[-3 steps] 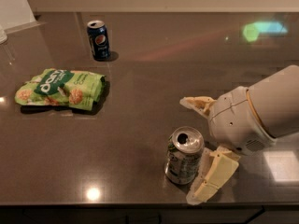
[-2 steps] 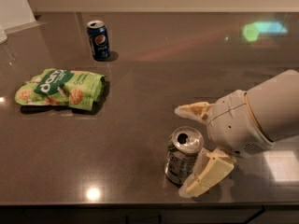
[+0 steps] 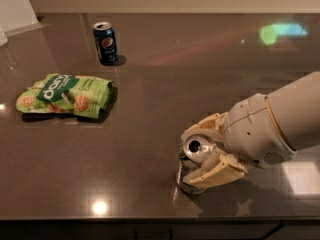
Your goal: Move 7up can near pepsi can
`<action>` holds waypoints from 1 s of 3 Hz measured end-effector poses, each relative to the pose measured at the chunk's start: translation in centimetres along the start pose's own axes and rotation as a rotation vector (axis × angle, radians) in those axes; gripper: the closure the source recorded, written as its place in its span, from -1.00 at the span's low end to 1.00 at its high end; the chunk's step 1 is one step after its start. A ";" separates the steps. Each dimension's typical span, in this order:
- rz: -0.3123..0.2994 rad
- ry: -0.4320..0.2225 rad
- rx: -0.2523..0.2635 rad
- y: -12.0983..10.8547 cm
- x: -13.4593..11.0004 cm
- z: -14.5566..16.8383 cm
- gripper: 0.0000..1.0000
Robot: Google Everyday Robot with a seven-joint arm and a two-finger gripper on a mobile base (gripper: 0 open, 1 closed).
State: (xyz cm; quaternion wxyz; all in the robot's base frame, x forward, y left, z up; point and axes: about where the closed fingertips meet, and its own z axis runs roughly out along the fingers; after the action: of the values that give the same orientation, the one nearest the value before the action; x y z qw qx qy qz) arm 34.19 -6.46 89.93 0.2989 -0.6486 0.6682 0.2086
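Note:
The 7up can [image 3: 192, 156], silvery with green markings and a shiny opened top, stands near the front edge of the dark counter. My gripper [image 3: 200, 154] reaches in from the right, and its two cream fingers [image 3: 217, 171] are closing on the can's sides, one behind and one in front. The can's lower body is partly hidden by the front finger. The pepsi can [image 3: 105, 42], dark blue with a round logo, stands upright at the back of the counter, left of centre, well away from my gripper.
A green snack bag [image 3: 65, 95] lies flat on the left, in front of the pepsi can. The dark counter's [image 3: 150, 99] front edge runs just below the 7up can. A pale wall runs along the back.
My gripper's fingers, spread wide around the 7up can before, are now closing onto its sides. The can stays in the same spot.

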 end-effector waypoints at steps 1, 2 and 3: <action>0.020 -0.008 0.028 -1.2 -1.5 -0.7 0.73; 0.055 -0.021 0.074 -3.8 -3.6 -1.2 1.00; 0.096 -0.026 0.127 -7.2 -5.9 -1.3 1.00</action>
State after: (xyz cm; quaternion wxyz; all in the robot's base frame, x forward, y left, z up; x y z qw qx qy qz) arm 41.08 -3.44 95.60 0.3378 -0.5928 0.7065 0.1881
